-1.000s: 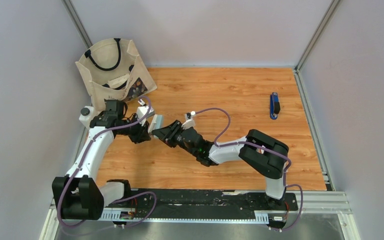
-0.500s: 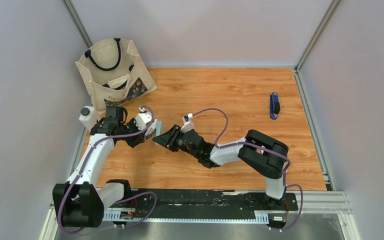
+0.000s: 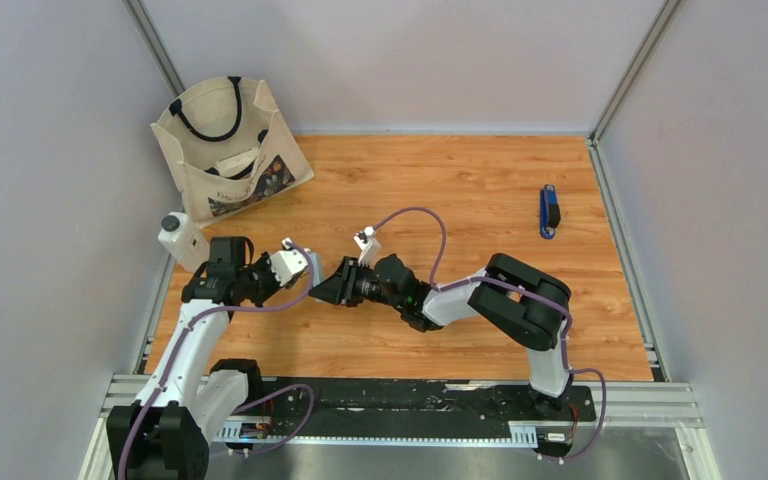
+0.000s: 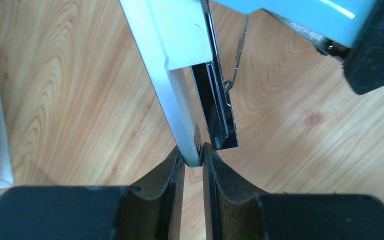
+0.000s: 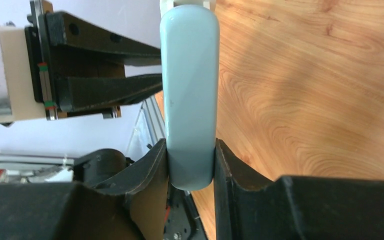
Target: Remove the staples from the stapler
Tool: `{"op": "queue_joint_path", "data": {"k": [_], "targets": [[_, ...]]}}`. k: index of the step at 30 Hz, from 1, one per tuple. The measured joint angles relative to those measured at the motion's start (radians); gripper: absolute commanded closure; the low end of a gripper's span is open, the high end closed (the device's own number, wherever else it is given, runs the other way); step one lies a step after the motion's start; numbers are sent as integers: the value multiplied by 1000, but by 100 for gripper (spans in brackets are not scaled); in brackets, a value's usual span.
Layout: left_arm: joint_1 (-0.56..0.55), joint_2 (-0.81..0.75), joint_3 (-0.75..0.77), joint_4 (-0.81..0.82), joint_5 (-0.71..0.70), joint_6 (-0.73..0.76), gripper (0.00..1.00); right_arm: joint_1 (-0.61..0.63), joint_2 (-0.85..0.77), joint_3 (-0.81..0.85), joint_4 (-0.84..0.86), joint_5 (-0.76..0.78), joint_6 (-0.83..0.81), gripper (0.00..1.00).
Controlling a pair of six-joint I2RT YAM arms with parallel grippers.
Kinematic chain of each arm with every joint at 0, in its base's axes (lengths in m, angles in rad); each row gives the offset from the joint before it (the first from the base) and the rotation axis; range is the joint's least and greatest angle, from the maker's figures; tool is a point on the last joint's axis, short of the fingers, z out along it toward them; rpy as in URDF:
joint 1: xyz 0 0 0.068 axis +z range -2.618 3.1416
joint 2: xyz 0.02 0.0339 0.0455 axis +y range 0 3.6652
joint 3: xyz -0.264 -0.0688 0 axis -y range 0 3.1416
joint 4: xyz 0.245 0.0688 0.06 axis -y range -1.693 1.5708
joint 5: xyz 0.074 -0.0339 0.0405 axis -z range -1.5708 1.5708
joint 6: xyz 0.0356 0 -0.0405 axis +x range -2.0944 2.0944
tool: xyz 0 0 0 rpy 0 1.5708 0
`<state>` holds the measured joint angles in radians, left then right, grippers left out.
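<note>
Left end effector (image 4: 193,152) pinches just a thin tip of the stapler (image 5: 190,90), right end effector (image 5: 191,150) clamps its cover; a tug could slip that tip free.

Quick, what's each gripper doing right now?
Left gripper: closed on the stapler, at its white base edge.
Right gripper: closed on the stapler's teal cover.
</note>
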<state>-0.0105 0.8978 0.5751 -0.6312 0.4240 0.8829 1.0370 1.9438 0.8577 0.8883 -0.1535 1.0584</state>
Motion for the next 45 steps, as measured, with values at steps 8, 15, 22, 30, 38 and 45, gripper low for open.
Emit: {"op": "queue_joint_path", "data": {"k": [8,15,22,30,38,45], "targets": [[0,-31,-74,97,-42,113,73,-9,0,18,-45,-71,-171,100],[-2,-105,-167,172,-66,229,71,-8,-10,18,-103,-92,-260,100],[-17,-150,-225,292,-85,292,71,-8,-48,18,-159,-89,-330,100],[-43,-140,-225,356,-100,414,69,-6,-91,6,-211,-79,-381,100],[-56,-85,-157,289,-103,369,27,-6,-94,7,-253,-63,-393,100],[-56,-61,57,132,-1,119,20,-6,-106,80,-454,26,-410,100]]}}
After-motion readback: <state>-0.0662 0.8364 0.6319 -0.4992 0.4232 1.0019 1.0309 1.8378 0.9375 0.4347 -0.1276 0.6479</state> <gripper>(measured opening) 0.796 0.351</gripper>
